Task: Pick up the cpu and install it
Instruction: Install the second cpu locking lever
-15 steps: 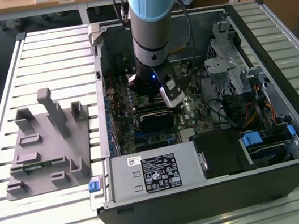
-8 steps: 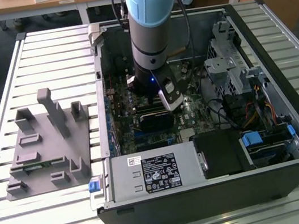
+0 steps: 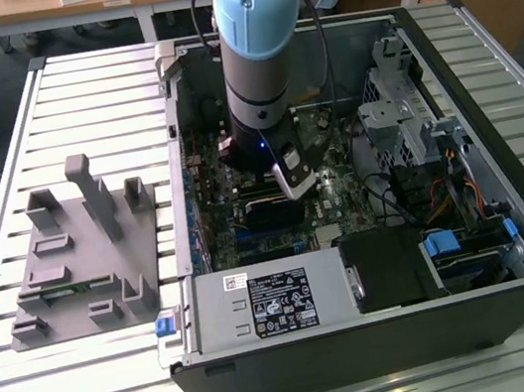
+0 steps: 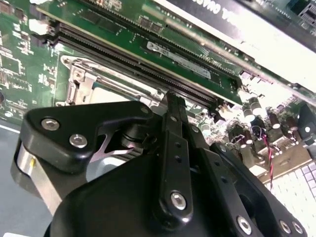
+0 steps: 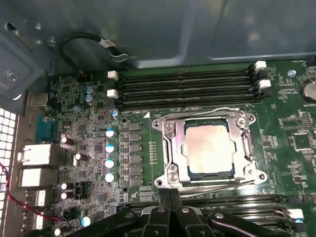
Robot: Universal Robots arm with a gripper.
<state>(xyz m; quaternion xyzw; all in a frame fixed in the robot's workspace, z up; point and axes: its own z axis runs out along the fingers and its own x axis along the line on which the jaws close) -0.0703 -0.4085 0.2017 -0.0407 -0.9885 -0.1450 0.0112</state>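
The cpu [image 5: 207,150], a small square chip with a pale silver top, lies flat inside the metal socket frame [image 5: 165,148] on the green motherboard. A sliver of the cpu [image 4: 106,94] also shows past the gripper's black body. My gripper [image 5: 171,193] hovers just off the socket's edge, over the memory slots beside it. Its two black fingers are pressed together, shut on nothing, and clear of the chip. In the exterior view the arm [image 3: 257,76] reaches down into the open computer case [image 3: 499,166].
A grey plastic fixture [image 3: 81,256] rests on the slatted table at the exterior view's left. A silver box with a white label [image 3: 269,300] fills the case's near side, with a drive cage [image 3: 410,121] and cables at its right. Memory slots [image 5: 187,86] and capacitors [image 5: 110,148] flank the socket.
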